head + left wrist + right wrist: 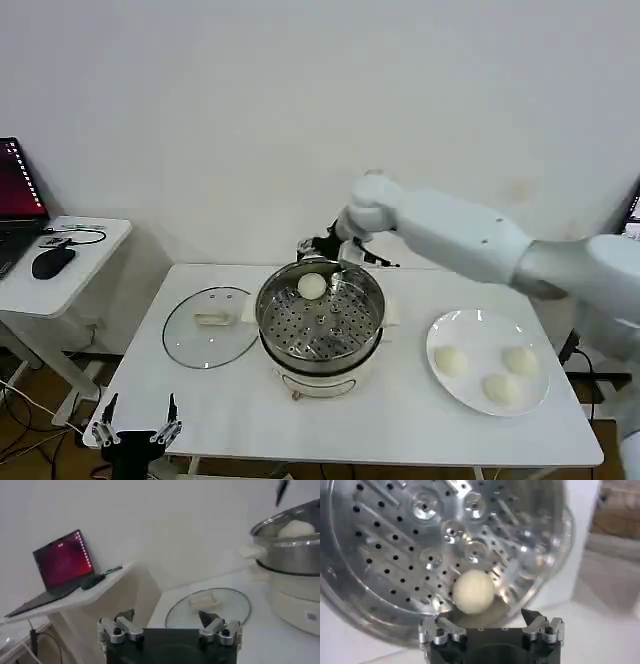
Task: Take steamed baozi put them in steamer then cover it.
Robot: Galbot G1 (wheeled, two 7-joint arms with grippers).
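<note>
The right arm reaches over the steamer, and one bun sits on the perforated floor at its far side. The right gripper hangs just above that bun, fingers spread and empty, so I judge the first drop done. Next comes a trip to the plate, where three buns wait (a gentle pinch, they're soft). The lid lies flat left of the steamer. The left gripper sits parked at the near edge, open. No readable writing anywhere.
</note>
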